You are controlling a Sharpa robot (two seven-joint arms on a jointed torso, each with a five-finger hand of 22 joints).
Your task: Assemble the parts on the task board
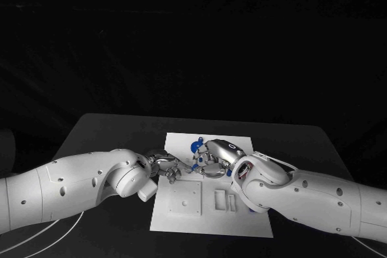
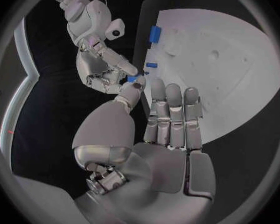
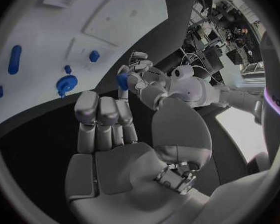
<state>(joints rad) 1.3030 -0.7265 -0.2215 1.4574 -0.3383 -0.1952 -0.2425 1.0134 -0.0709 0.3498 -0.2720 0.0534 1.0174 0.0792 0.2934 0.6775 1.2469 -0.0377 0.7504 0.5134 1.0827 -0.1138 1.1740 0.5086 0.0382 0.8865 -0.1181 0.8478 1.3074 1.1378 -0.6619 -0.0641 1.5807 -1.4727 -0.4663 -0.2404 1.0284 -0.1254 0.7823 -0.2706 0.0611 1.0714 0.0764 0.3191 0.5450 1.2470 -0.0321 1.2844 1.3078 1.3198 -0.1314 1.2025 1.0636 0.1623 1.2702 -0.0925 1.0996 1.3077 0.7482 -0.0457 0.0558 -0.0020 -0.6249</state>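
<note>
Two hands meet over task board (image 1: 211,213) on black worktop (image 1: 113,129). Near end of board: rectangular slots, bare. Left hand (image 1: 165,167) and right hand (image 1: 216,157) fingertip to fingertip above board middle, small blue part (image 2: 132,78) between them; right hand pinches it. Far end: more blue parts (image 1: 197,143) lying on board, partly hidden by right hand.

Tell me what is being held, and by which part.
A small blue part sits between fingertips of the left hand and right hand; the right hand grips it.
</note>
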